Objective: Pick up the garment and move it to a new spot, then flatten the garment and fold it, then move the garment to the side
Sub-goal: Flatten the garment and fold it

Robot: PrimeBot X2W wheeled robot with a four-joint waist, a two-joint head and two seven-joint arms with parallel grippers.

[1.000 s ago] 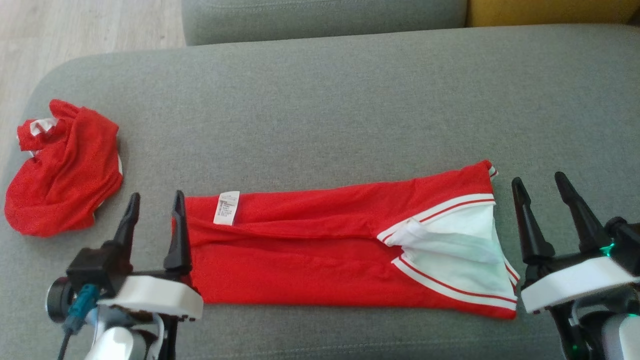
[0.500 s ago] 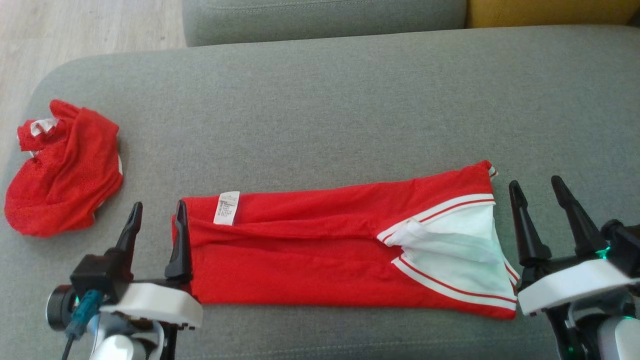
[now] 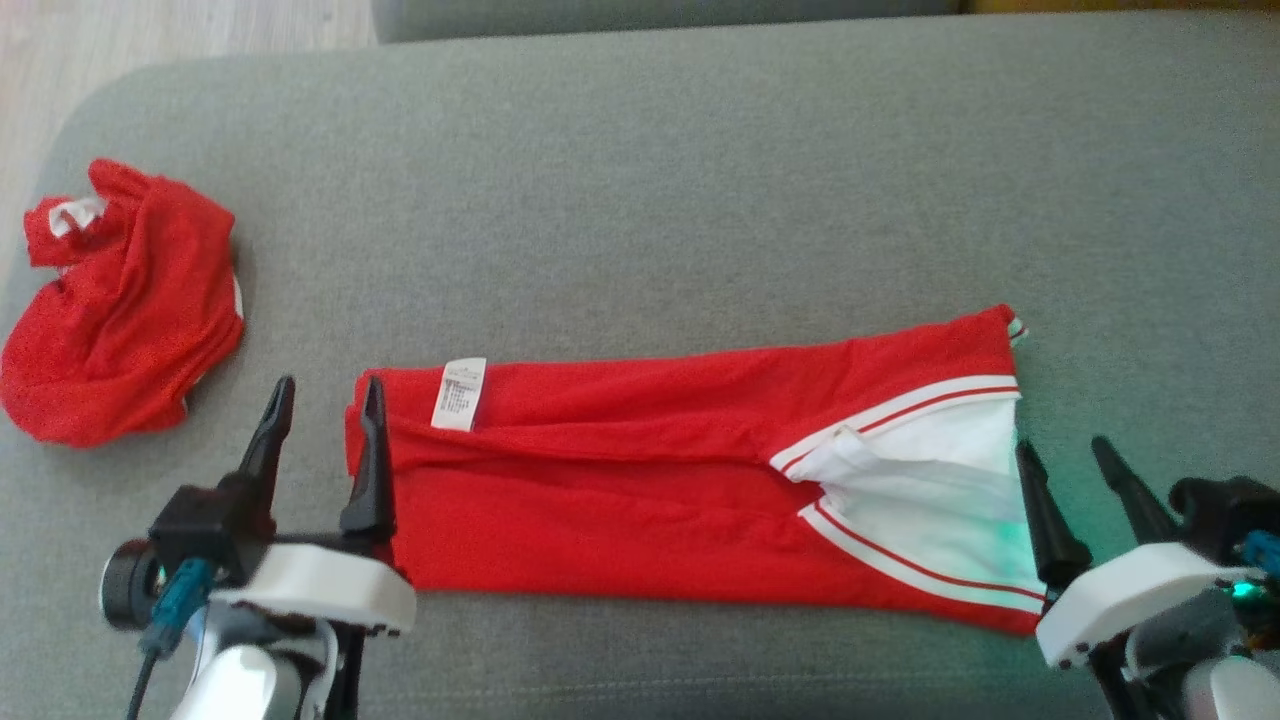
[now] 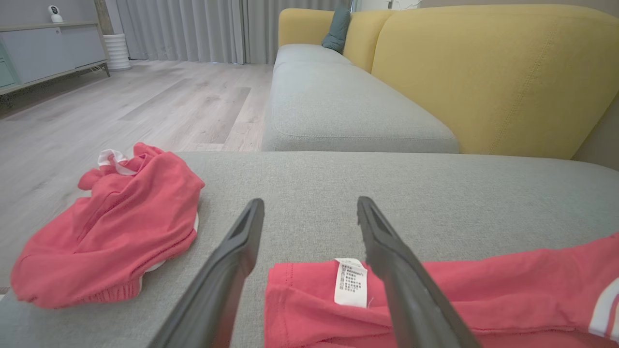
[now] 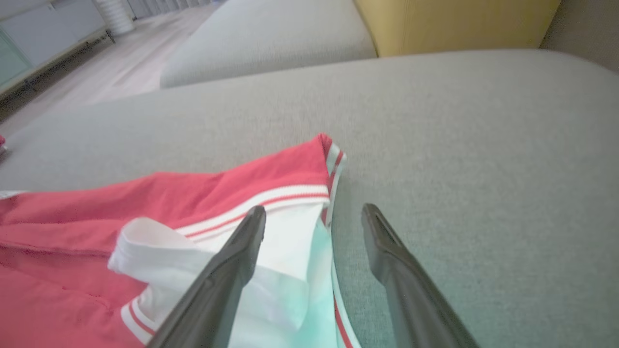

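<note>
The garment (image 3: 620, 480) lies flat as a long folded strip along the cushion's (image 3: 640, 200) near edge, its white-trimmed end to the right. The left gripper (image 3: 330, 382) stands spread and empty at the strip's left end, and the right gripper (image 3: 1061, 445) stands spread and empty at its right end. A crumpled red cloth (image 3: 115, 310) sits at the cushion's left edge.

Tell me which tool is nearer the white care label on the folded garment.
Left. The left tool straddles the left edge of the garment, beside the label; the right tool is at the far, white-trimmed end.
</note>
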